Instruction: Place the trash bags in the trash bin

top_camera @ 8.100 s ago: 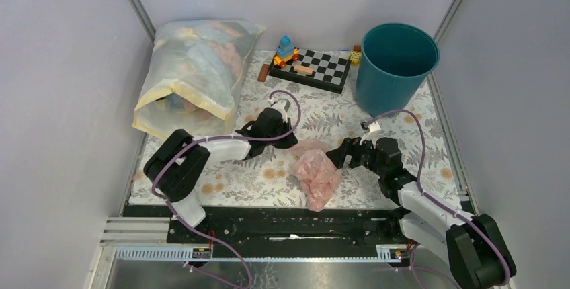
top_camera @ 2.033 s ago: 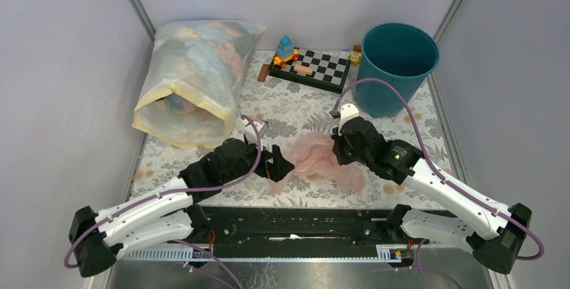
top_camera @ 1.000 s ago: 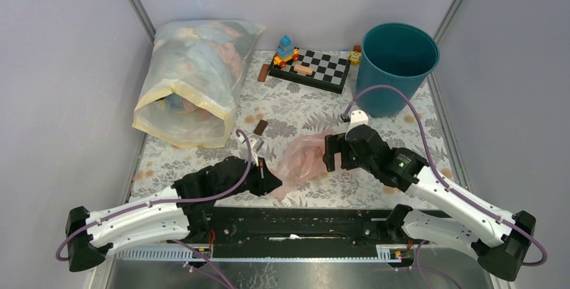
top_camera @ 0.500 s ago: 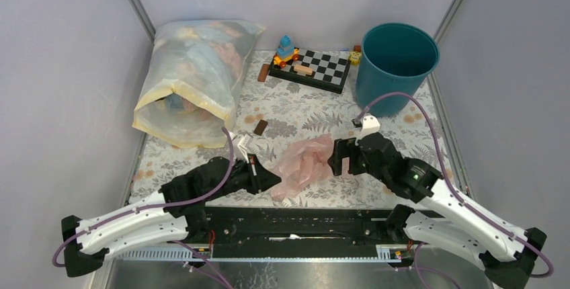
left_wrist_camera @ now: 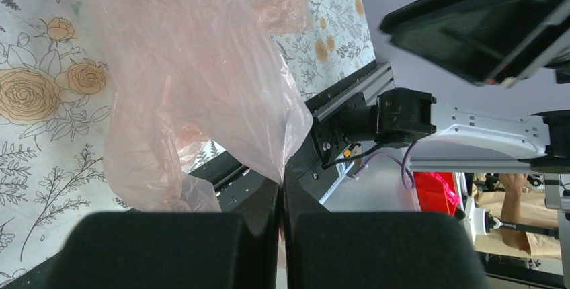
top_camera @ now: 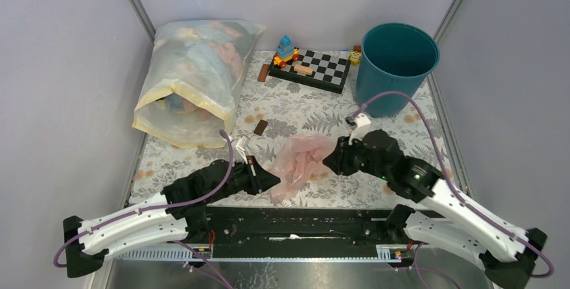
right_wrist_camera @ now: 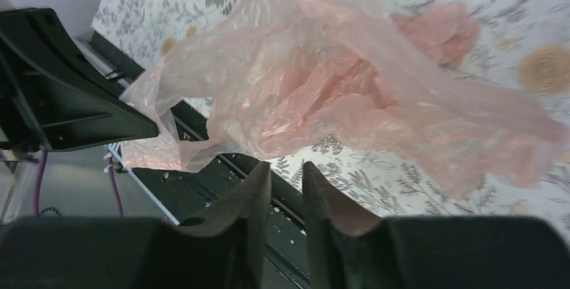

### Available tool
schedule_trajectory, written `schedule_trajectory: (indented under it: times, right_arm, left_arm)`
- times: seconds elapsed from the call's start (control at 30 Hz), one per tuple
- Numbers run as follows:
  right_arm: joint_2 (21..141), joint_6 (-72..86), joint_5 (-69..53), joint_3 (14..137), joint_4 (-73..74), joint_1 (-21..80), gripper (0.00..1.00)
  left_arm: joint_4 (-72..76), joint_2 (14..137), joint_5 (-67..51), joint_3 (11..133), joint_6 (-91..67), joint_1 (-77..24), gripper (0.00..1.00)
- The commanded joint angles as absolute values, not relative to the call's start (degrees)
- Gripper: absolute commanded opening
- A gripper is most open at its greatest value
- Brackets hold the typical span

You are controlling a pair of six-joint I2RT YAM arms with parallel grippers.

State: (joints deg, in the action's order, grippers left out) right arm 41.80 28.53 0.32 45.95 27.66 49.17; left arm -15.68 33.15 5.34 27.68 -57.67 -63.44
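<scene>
The counter [top_camera: 302, 111] has a cloth with flowers and leaves, and plain pale purple walls [top_camera: 302, 0] stand round it. The pink bag [top_camera: 299, 161] is crumpled near the front edge, between the two arms. The left pincer [left_wrist_camera: 281, 191] is squeezed tight on one corner of it. The right pincer [right_wrist_camera: 286, 171] has a thin gap and holds nothing. The blue bin [top_camera: 396, 67] stands in the far right corner
</scene>
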Motion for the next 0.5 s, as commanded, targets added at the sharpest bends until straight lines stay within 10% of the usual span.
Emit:
schedule_trajectory:
  times: [0.0,0.17,0.47]
  right_arm:
    - [45.6,27.8,-6.6,40.8,15.7,49.5,0.20]
    - [51.7,27.0,-5.5,38.0,4.6,49.5,0.01]
    - [68.2,28.4,7.0,39.5,-2.4,50.7,0.00]
  left_arm:
    - [-11.6,34.7,7.3,28.9,-58.5,-63.7,0.00]
    - [-10.0,37.0,6.3,30.2,-58.6,-63.7,0.00]
    - [-11.0,37.6,5.0,32.9,-59.0,-63.6,0.00]
